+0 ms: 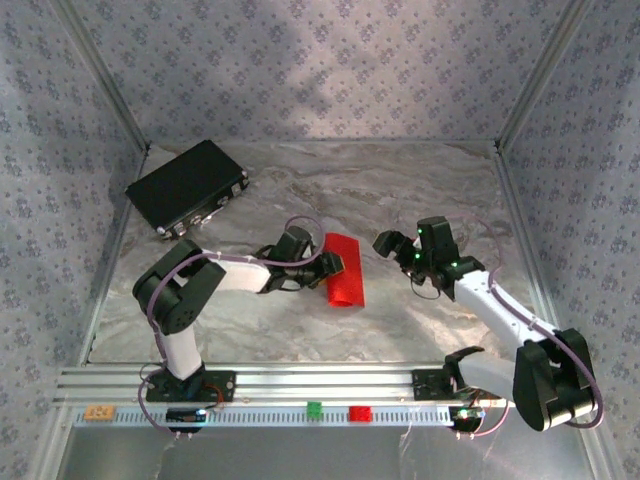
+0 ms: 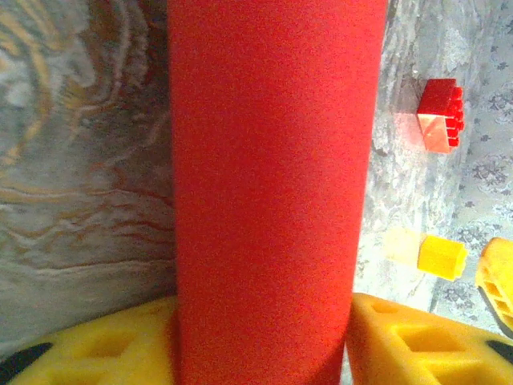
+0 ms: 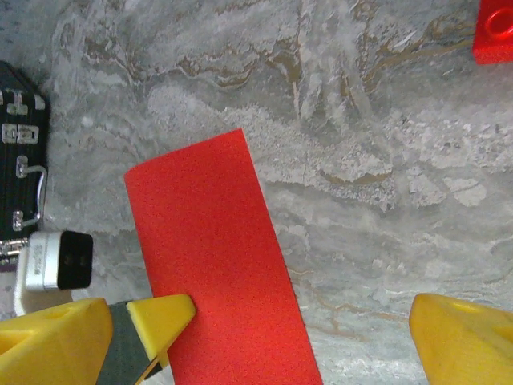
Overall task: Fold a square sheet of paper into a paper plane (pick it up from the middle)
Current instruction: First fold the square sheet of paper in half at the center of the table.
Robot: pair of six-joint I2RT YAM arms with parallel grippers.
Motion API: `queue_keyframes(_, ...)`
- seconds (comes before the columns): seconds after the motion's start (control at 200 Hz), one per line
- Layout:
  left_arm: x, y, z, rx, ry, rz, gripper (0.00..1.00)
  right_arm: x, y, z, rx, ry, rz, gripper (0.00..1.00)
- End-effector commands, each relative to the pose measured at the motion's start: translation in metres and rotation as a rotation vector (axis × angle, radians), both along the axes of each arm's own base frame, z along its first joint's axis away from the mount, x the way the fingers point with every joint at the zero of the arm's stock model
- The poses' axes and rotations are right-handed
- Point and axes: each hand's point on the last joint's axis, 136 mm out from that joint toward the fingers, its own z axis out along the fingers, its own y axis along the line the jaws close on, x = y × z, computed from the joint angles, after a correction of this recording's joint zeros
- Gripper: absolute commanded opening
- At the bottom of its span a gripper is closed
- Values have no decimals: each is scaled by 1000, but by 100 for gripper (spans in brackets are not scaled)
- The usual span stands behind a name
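L end effector [image 2: 260, 341] astride paper [image 2: 272, 160] edges, grip unclear | R end effector [image 3: 300, 321] open, empty

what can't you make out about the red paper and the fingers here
- Left wrist view: whether the left arm's yellow fingers pinch the thin bright red paper sheet or merely flank it; the paper covers their inner faces.
- Same view: the sheet's ends, cut off top and bottom.
- Right wrist view: its near end, past the bottom edge.
- Top external view: how many layers, too small.
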Motion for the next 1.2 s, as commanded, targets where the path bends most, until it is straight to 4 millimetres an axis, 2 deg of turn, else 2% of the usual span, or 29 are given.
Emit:
queue_keyframes(0.0, -6, 19, -17, 156, -4, -29, 56, 3, 11, 11, 21, -38, 64, 97)
queue_keyframes(0.115, -5, 29, -15, 230, -28, -44, 61, 3, 17, 12, 45, -57, 91, 95)
queue_keyframes(0.27, -2, 40, -9, 317, -66, -64, 62, 2, 21, 10, 65, -59, 110, 90)
queue_keyframes(0.66, 1, 52, -6, 353, -86, -42, 51, 1, 27, 4, 85, -35, 127, 88)
queue_keyframes(0.864, 3, 58, -6, 350, -84, -35, 51, 0, 26, -1, 78, -18, 120, 80)
queue_keyframes(1.194, -3, 56, -13, 363, -61, -131, 48, 0, 28, -2, 80, -11, 127, 79)
